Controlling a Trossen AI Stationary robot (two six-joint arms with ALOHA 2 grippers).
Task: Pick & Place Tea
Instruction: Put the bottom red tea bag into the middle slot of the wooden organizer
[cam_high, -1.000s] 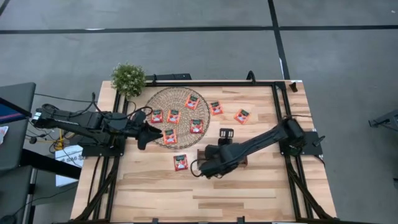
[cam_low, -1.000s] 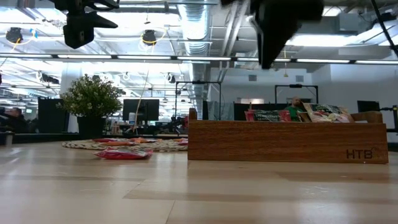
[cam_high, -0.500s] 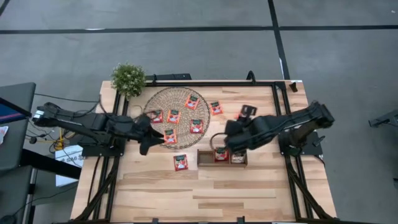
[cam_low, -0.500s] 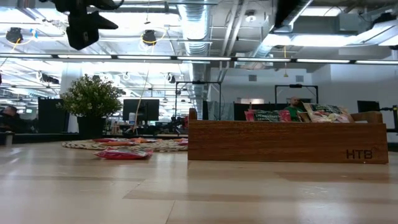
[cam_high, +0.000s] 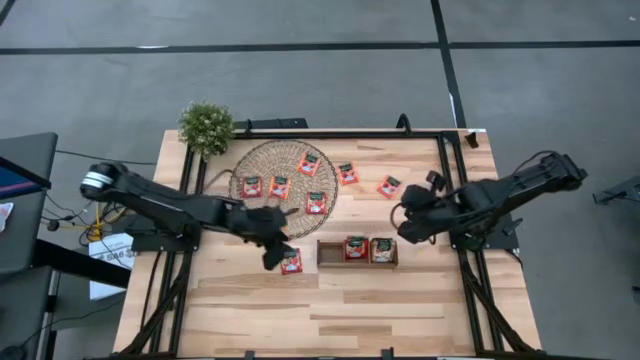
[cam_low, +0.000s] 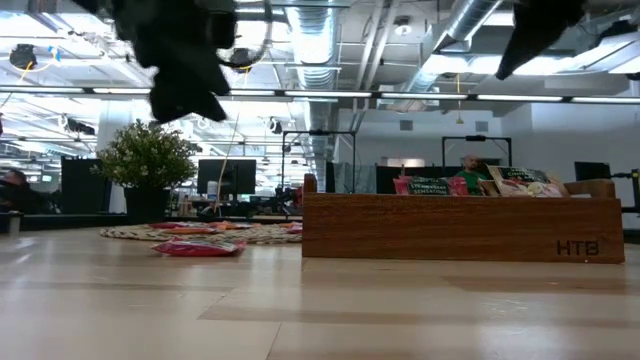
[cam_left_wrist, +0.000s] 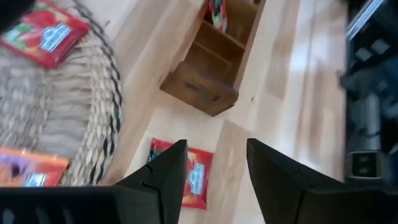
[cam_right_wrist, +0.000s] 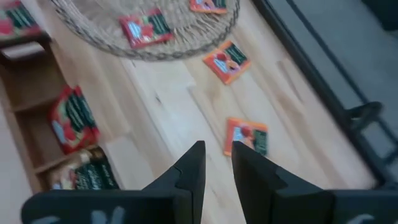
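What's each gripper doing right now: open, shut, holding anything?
Left gripper: open, empty, above a red sachet on the table.
Right gripper: open, empty.

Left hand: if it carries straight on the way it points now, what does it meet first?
Most likely the red tea sachet lying on the table between the left hand's open fingers, short of the wooden tray; height above it is unclear.

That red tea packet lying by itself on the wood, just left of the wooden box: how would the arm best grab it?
Probably straight from above. The packet lies flat on the table, apart from the mat and the box, so its sides offer nothing tall. The left tool hangs open over it; its fingers could pinch across two opposite edges. The right tool waits beyond the box.
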